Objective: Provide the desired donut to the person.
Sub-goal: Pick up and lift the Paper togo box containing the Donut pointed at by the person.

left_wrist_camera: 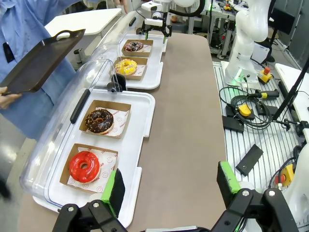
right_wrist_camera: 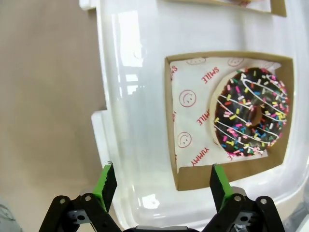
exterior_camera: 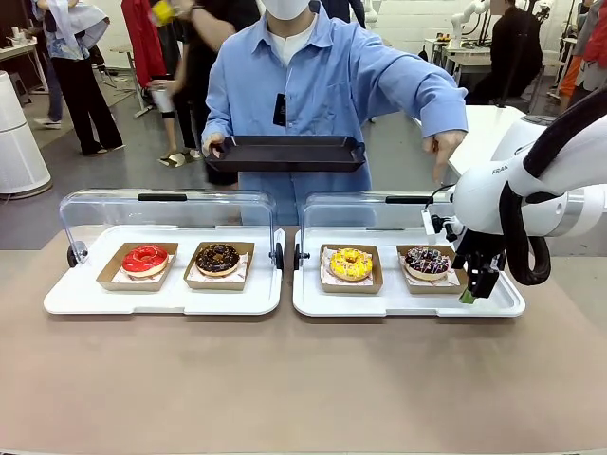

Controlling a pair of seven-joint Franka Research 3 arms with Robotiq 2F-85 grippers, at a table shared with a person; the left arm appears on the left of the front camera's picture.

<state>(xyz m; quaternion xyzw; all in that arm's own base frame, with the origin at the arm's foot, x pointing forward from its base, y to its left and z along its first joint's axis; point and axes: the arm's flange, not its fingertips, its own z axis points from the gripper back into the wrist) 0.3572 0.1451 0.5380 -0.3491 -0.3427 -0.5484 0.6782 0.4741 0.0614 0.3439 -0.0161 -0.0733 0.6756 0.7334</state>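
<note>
Four donuts lie in cardboard boxes: red (exterior_camera: 145,260), chocolate (exterior_camera: 218,258), yellow (exterior_camera: 351,263) and a chocolate one with coloured sprinkles (exterior_camera: 428,262) (right_wrist_camera: 251,112). The person (exterior_camera: 313,76) stands at the far side, holding a black tray (exterior_camera: 287,154) in one hand. The other hand (exterior_camera: 444,152) points down over the sprinkled donut's end. My right gripper (exterior_camera: 471,284) (right_wrist_camera: 162,182) hangs open just right of that donut's box, above the white tray, holding nothing. My left gripper (left_wrist_camera: 169,184) is open and empty over the table's edge near the red donut (left_wrist_camera: 84,166).
Two white serving trays (exterior_camera: 161,299) (exterior_camera: 408,303) sit side by side with clear lids (exterior_camera: 166,213) tipped open at the back. The brown tabletop (exterior_camera: 303,379) in front is bare. Cables and small boxes lie beside the table (left_wrist_camera: 251,106). Bystanders stand farther back.
</note>
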